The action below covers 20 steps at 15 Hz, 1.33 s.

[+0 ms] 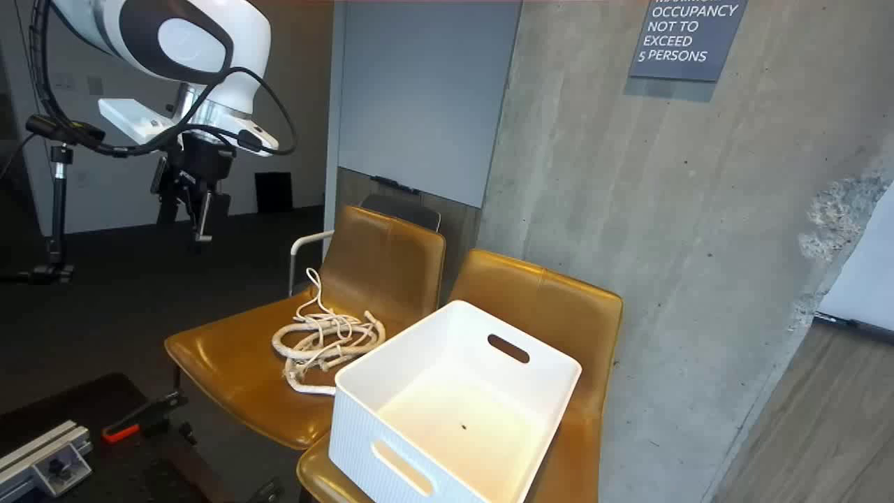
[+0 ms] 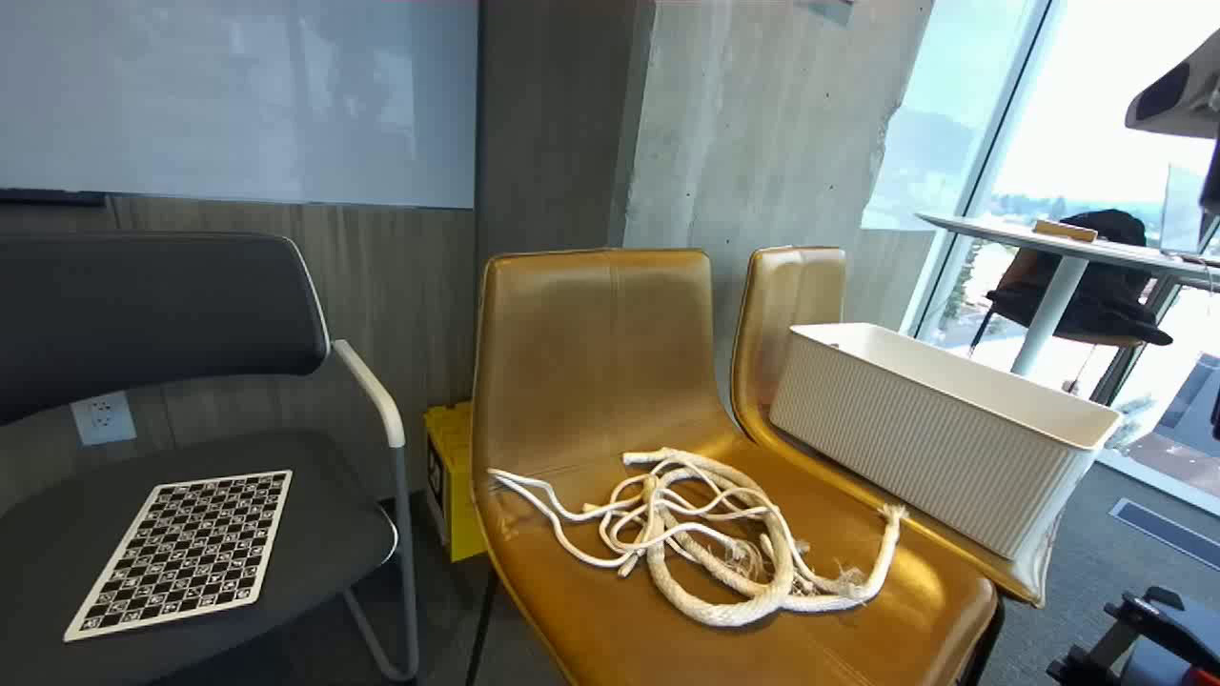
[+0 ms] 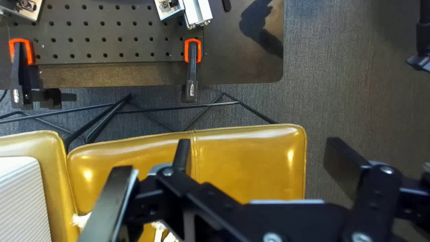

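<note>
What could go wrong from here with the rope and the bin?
The rope lies in loose, tangled loops, so the open gripper might catch only one strand and drag the rest. The bin sits near the front edge of its chair, so a bump could perhaps tip it off.

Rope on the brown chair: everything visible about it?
The rope is off-white and fibrous-looking, with thick and thin strands tangled together and frayed in places. It lies unheld in loose, overlapping loops on the seat of a brown, leather-look chair. One frayed end points toward the white bin on the neighbouring chair; whether rope and bin touch is unclear.
</note>
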Available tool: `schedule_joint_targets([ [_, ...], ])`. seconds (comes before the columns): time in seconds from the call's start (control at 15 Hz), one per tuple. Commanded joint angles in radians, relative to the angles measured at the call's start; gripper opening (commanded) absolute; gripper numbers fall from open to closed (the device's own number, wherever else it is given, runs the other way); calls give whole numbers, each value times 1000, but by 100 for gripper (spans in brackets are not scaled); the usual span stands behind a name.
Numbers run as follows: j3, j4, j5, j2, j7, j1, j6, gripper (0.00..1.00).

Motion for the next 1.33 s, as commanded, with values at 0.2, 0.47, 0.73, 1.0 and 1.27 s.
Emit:
schedule_joint_targets([
  [0.2, 8, 1, 2, 0, -2, -9, -2, 100],
  [0.47, 8, 1, 2, 0, -2, -9, -2, 100],
  [0.73, 51, 14, -75, 34, 39, -2, 103, 100],
  [1.0, 103, 38, -231, 160, 103, -7, 357, 100],
  [1.27, 86, 110, -426, 371, 206, -22, 555, 100],
])
